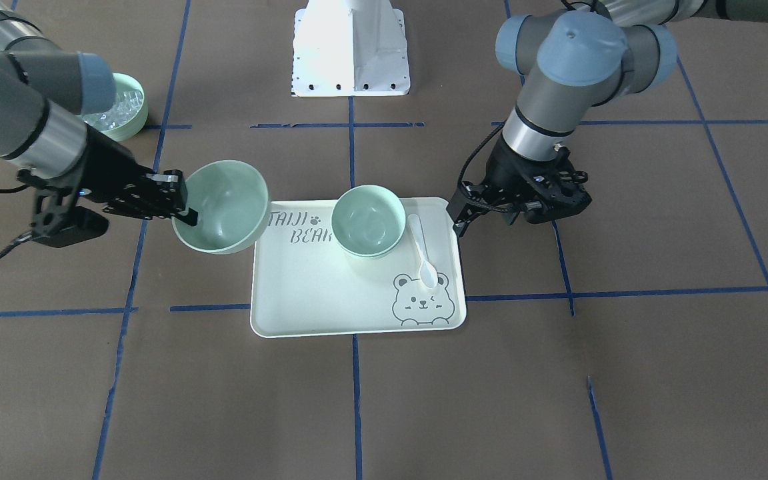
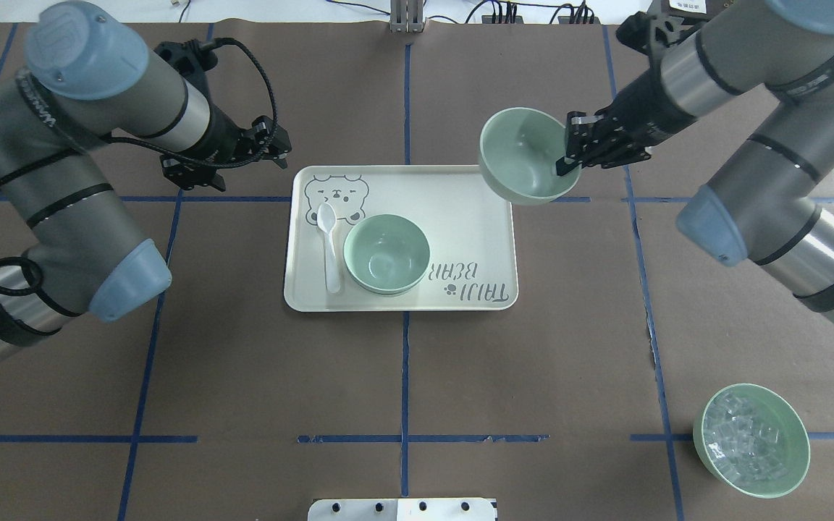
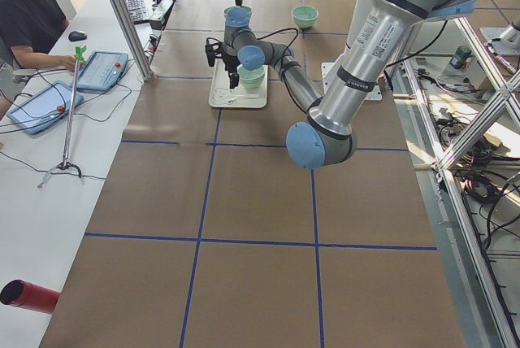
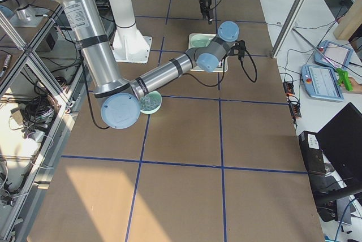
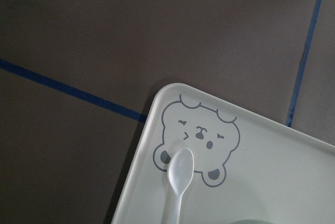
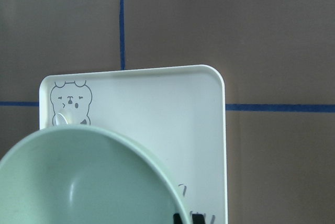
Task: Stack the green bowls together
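My right gripper (image 2: 565,155) is shut on the rim of one pale green bowl (image 2: 525,155) and holds it tilted in the air over the tray's far right corner. The bowl also shows in the front view (image 1: 224,207) and covers the lower left of the right wrist view (image 6: 89,182). A second green bowl (image 2: 386,253) stands on the cream tray (image 2: 475,217); a second rim line shows under it, as if two are nested. My left gripper (image 2: 283,148) is open and empty, just off the tray's far left corner.
A white plastic spoon (image 2: 329,246) lies on the tray beside the bowl, its head on the printed bear. A green bowl of clear cubes (image 2: 750,440) stands at the near right. The robot's white base (image 1: 351,50) is at the table's edge.
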